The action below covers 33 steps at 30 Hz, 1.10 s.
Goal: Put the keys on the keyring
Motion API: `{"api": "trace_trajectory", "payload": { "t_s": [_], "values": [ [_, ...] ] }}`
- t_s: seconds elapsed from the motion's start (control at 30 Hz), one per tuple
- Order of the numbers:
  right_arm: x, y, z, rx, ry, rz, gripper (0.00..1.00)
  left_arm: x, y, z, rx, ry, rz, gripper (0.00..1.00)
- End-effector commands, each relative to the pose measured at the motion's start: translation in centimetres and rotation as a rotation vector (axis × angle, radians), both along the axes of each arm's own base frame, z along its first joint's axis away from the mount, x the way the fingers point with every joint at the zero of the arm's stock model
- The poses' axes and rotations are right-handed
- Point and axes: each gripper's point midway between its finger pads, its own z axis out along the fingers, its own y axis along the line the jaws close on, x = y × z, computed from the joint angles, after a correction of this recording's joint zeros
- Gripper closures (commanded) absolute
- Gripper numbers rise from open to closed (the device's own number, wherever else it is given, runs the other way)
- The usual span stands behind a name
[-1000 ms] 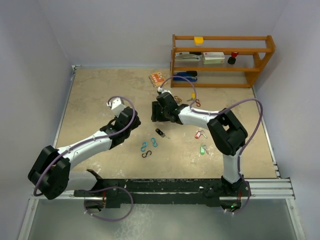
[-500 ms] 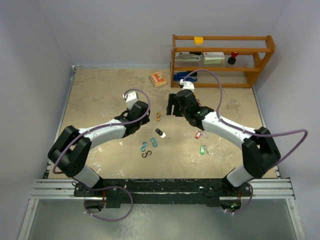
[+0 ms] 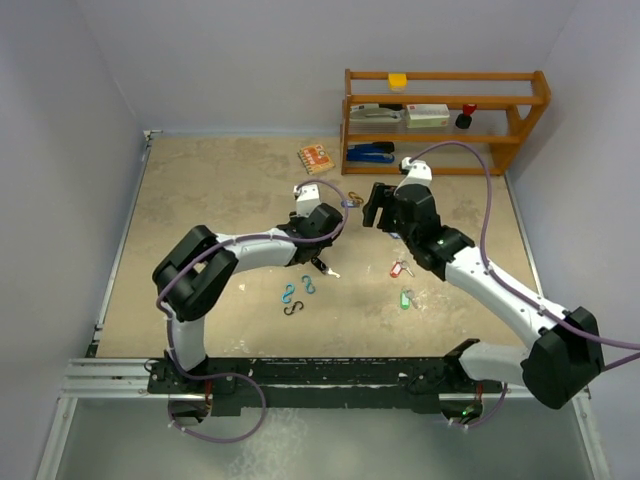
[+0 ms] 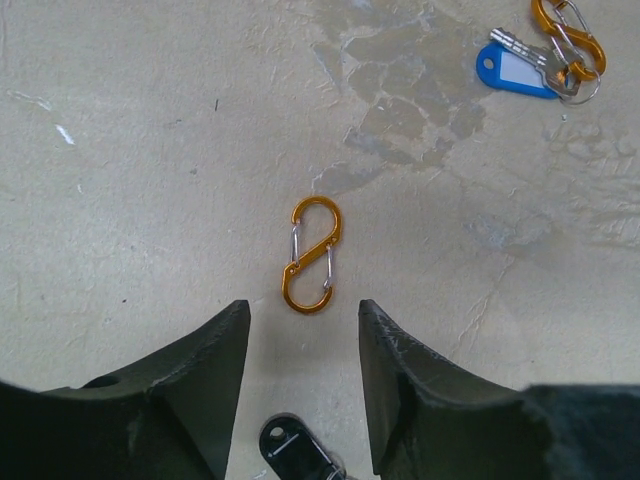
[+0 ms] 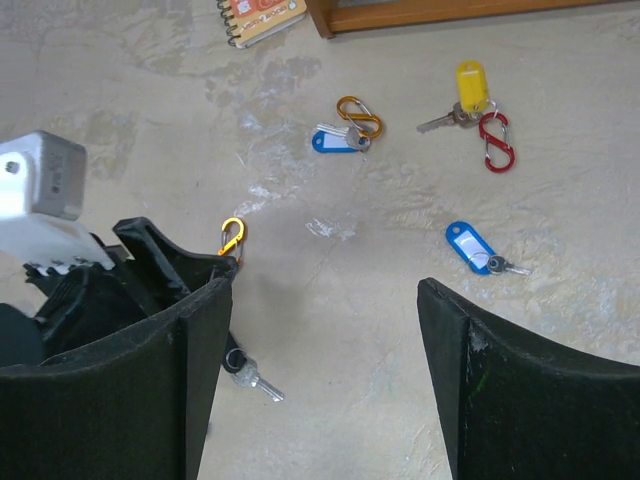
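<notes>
1. Beige, mottled tabletop [image 3: 200,200] sits between pale walls. A wooden shelf [image 3: 445,120] stands against the far wall, beyond the right pincer [image 5: 325,290].
2. The left pincer [image 4: 302,325] hangs low over the table with its fingers moderately apart and nothing between them. The right pincer is spread wide and also grips nothing.
3. Both wrist views show an orange S-clip [image 4: 311,255] lying flat just ahead of the left pincer's gap; from overhead the arm hides it. A black-tagged key [image 4: 290,445] lies directly beneath that pincer.
4. Ahead of the left pincer and off to one side, a blue-tagged key [image 4: 517,72] touches a second orange clip [image 4: 568,25].
5. The right wrist view adds a yellow-tagged key [image 5: 468,85] touching a red clip [image 5: 495,140], well ahead of the right pincer. A second blue-tagged key [image 5: 470,245] lies just ahead of one finger, and the left arm [image 5: 60,250] crowds the other finger.
6. Only the overhead view shows a red-tagged key [image 3: 397,268] and a green-tagged key [image 3: 407,298] behind the right pincer, beside its forearm. It also shows teal S-clips [image 3: 288,293] and a black S-clip [image 3: 292,308] behind the left pincer.
7. A spiral notebook [image 3: 314,157] lies ahead of the left pincer near the far edge. Open tabletop runs from that pincer's outer side to the left wall.
</notes>
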Motion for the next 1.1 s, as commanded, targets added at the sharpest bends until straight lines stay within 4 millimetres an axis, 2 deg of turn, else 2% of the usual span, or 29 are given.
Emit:
{"api": "trace_trajectory", "payload": {
  "t_s": [0.0,0.07,0.17,0.37,0.67,1.07],
  "values": [
    [0.1,-0.9,1.3,-0.010,-0.051,-0.013,0.22,1.6,-0.6,1.3,0.021,-0.059,0.011,0.53],
    [0.1,-1.0,1.5,-0.007,-0.056,-0.014,0.22,1.7,-0.8,1.1,0.026,-0.059,0.003,0.49],
    [-0.1,-1.2,0.4,-0.017,-0.036,-0.012,0.22,1.9,-1.0,0.9,0.036,-0.061,-0.010,0.41],
    [0.0,-1.2,0.3,-0.014,-0.032,-0.008,0.22,2.2,-1.4,0.5,0.052,-0.054,-0.027,0.34],
    [0.0,-1.3,0.2,-0.008,-0.032,-0.012,0.22,2.5,-1.5,-0.6,0.091,-0.036,-0.038,0.43],
    [0.1,-1.3,-0.2,0.000,-0.021,-0.006,0.22,2.6,-0.6,-1.9,0.171,-0.017,-0.042,0.47]
  ]
}}
